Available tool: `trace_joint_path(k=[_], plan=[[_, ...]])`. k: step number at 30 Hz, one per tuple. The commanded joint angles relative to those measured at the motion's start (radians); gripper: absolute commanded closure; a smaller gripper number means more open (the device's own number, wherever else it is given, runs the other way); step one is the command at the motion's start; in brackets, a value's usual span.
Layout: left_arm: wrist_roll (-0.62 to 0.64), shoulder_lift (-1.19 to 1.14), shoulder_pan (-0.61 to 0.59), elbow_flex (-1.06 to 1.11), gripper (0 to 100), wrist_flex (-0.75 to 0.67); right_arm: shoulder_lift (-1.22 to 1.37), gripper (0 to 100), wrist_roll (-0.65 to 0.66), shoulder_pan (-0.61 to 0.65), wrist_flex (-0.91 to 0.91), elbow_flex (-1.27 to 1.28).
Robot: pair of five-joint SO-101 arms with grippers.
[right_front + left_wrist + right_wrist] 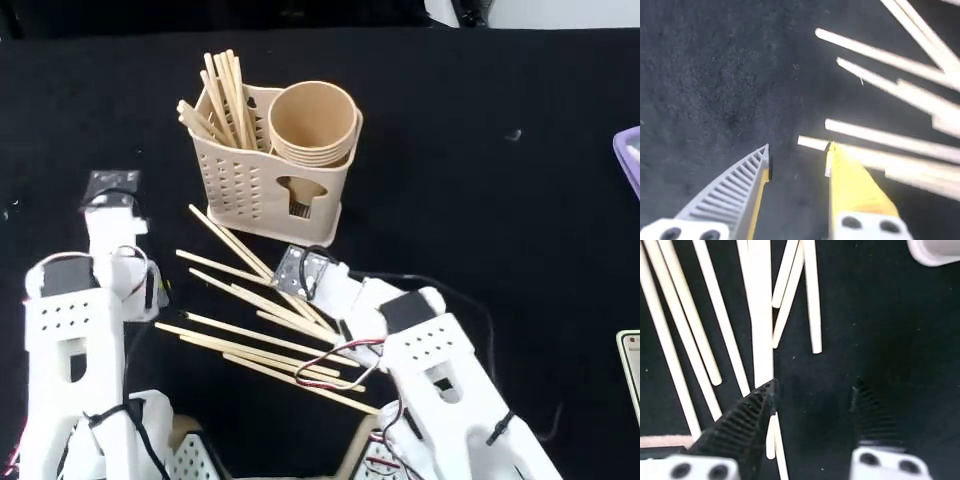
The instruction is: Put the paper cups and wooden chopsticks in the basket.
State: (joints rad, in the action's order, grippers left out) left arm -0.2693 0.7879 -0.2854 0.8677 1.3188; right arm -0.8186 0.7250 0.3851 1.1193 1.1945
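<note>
My left pincer (pixel 797 148) hangs released just above the black table (pixel 705 75), its grey and yellow fingers spread with nothing between them. The nearest of the loose chopsticks (pixel 260 345) ends right at the tip of the yellow finger. The whole fan runs away from that side, its long axes lying roughly along the line on which this pincer closes. I judge that a poor approach: closing here would meet a stick end-on, not across it.

My right pincer (pixel 814 387) is also released and holds nothing, but it sits over the heap itself. Several sticks run out ahead of it, nearly in line with its fingers, and one passes under the tip of one finger. The gap between the fingers lies over bare cloth just beside that stick. Closing would come across the stick's width, so I take the right arm as nearer and better aligned. It needs a small sideways shift to bring a stick inside the gap.

Beyond the right pincer stands the basket (pixel 240 190), upright. One compartment holds a bundle of chopsticks (pixel 225 95) leaning outward, and the other a nested stack of paper cups (pixel 312 125). I see no cups outside the basket, so only the loose chopsticks appear to remain.
</note>
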Motion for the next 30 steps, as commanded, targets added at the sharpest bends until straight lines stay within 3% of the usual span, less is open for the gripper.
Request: trace_joint_path(k=[1, 4, 7, 13, 17, 21, 22, 30], plan=[[-0.307, 0.011, 0.033, -0.177, 81, 0.183, -0.027, 78.5, -0.038, 0.005, 0.063, -0.114], [-0.442, 0.012, 0.128, -0.197, 81, 0.265, -0.027, 78.6, -0.135, 0.003, 0.147, -0.217], [-0.486, 0.012, 0.245, -0.180, 81, 0.290, -0.028, 78.6, -0.178, -0.046, 0.250, -0.305], [-0.529, 0.023, 0.467, -0.101, 81, 0.288, -0.183, 78.6, -0.138, -0.466, 0.232, -0.325], [-0.525, 0.015, 0.639, -0.062, 81, 0.250, -0.355, 79.2, -0.164, -0.674, 0.206, -0.237], [-0.416, 0.012, 0.759, 0.038, 81, 0.100, -0.478, 94.9, -0.230, -0.832, 0.173, -0.131], [-0.396, 0.012, 0.783, 0.068, 81, 0.060, -0.495, 99.2, -0.245, -0.861, 0.150, -0.104], [-0.379, 0.011, 0.849, 0.180, 81, -0.087, -0.506, 92.9, -0.327, -0.898, 0.028, 0.068]])
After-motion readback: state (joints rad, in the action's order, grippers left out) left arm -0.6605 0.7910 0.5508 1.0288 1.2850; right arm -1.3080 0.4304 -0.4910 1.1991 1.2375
